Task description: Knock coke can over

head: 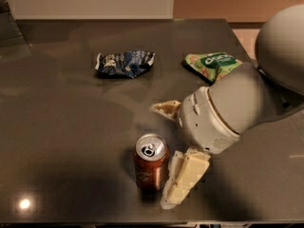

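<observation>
The coke can (150, 169) stands upright on the dark table (61, 122) near its front edge, reddish-brown with a silver top and pull tab. My gripper (160, 156) is just right of the can, with its pale fingers spread open. The lower finger (183, 179) lies right against the can's right side. The upper finger (165, 109) points left, above and behind the can. The grey wrist and arm (223, 110) fill the right side of the view.
A dark blue snack bag (124, 63) lies at the back middle of the table. A green snack bag (211, 63) lies at the back right, partly behind my arm. The table's front edge runs just below the can.
</observation>
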### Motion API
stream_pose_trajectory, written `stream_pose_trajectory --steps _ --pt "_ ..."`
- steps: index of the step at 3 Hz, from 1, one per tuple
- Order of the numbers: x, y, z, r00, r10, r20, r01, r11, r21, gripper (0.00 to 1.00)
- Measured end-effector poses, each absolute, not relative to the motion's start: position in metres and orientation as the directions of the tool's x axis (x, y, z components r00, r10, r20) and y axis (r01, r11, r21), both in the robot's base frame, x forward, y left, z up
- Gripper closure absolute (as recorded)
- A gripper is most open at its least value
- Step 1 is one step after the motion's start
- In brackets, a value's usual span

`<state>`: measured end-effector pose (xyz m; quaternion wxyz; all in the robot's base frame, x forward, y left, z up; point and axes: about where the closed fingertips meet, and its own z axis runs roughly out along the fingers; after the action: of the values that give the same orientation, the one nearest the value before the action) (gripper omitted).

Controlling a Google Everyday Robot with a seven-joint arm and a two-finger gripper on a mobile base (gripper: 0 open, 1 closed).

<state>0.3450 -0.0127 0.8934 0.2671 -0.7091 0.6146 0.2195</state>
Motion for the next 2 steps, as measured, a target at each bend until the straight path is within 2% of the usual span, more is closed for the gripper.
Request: stream_pose_trajectory --steps 1,2 --pt "0.3430 -0.0038 0.8914 0.151 -0.740 -0.655 -0.989 -0.112 -0.101 0.18" --pt "0.3423 0.0002 0.8894 0.149 -0.736 -0.661 -0.989 -0.116 -0.094 0.42"
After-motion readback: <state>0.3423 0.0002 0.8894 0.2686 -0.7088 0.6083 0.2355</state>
